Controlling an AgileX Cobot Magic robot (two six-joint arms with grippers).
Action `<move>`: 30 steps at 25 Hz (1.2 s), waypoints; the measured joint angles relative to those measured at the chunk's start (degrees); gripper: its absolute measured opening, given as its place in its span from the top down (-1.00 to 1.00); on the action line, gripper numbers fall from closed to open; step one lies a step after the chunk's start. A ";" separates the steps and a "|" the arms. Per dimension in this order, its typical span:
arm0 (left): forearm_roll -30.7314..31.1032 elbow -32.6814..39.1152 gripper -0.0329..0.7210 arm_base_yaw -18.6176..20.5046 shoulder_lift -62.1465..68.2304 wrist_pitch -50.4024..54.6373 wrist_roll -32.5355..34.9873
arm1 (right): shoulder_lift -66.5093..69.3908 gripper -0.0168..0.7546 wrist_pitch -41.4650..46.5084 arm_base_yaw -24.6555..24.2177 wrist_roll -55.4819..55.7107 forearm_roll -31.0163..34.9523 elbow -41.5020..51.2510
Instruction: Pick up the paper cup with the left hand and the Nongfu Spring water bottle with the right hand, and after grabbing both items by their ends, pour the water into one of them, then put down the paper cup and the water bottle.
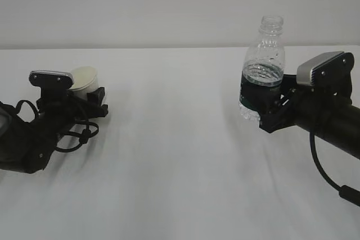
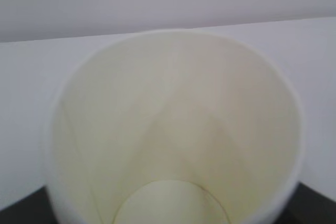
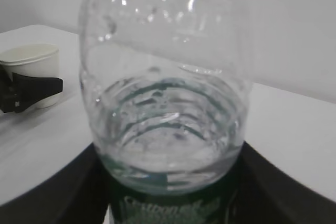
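Right gripper (image 1: 264, 108) around upright Nongfu Spring water bottle (image 1: 263, 63), above table (image 1: 180, 155).

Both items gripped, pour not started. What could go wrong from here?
1. The water bottle has no cap and is lifted off the table; a jerky swing may slosh the water out early.
2. The paper cup sits low and far left, so the stream might miss its mouth.
3. A hard squeeze could buckle the cup's thin wall.

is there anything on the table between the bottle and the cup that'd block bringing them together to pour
Nothing visible does. The stretch of white table between the water bottle and the paper cup shows no objects.
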 joint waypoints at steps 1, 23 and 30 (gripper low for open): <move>0.76 0.00 -0.35 0.00 0.00 0.00 0.00 | 0.00 -0.23 0.00 0.00 0.00 0.00 0.00; 26.72 11.18 -0.35 0.00 -8.77 -0.42 -9.48 | 0.00 -0.23 0.00 0.00 0.00 1.80 0.00; 35.38 11.18 -0.34 -2.08 -8.77 -0.42 -11.39 | 0.00 -0.23 0.00 0.00 0.00 1.91 0.11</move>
